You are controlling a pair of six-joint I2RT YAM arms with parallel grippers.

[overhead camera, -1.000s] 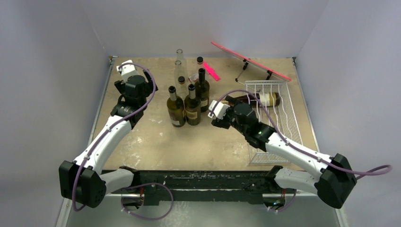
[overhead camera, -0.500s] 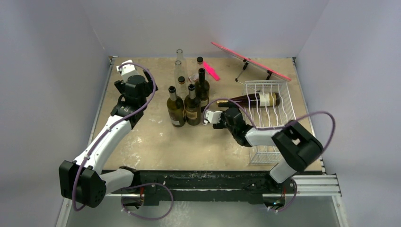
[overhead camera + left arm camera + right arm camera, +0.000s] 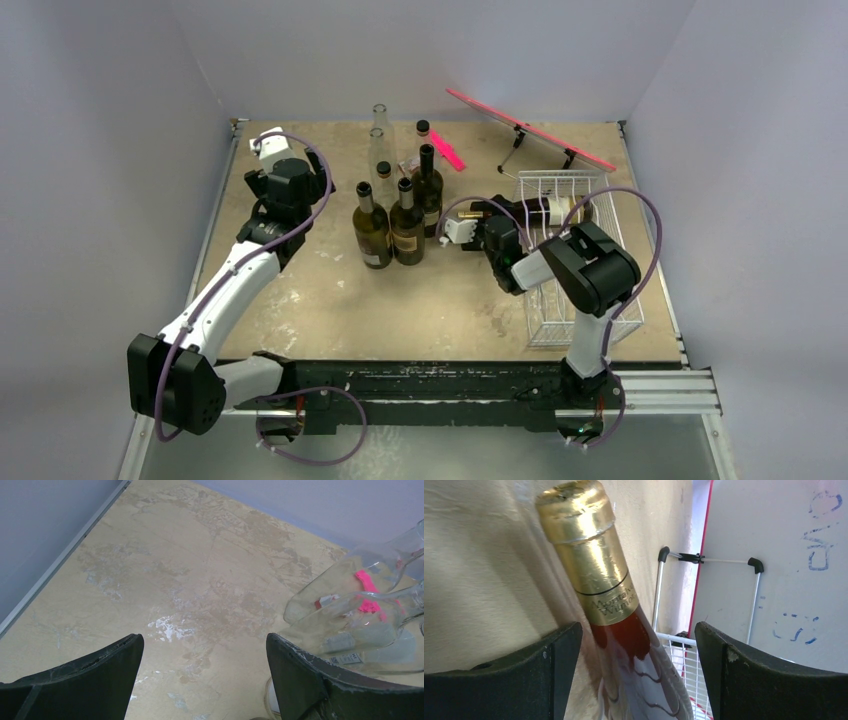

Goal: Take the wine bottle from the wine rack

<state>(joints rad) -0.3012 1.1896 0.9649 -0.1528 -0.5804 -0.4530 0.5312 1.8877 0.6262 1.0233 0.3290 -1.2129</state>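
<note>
The wine rack (image 3: 550,322) sits at my right, and the wine bottle (image 3: 545,211) lies across its far end with the neck poking out toward the standing bottles (image 3: 405,215). The rack looks light, so a snagged pull could drag it along. Drawing the bottle out neck-first could also knock over that cluster. My right gripper (image 3: 636,630) is spread around the neck, gripping nothing. My left gripper (image 3: 202,645) hangs spread and idle. The gold foil (image 3: 594,575) looks slick, and the neck sits off-centre between the fingers, so the heavy body may pivot or slip.
</note>
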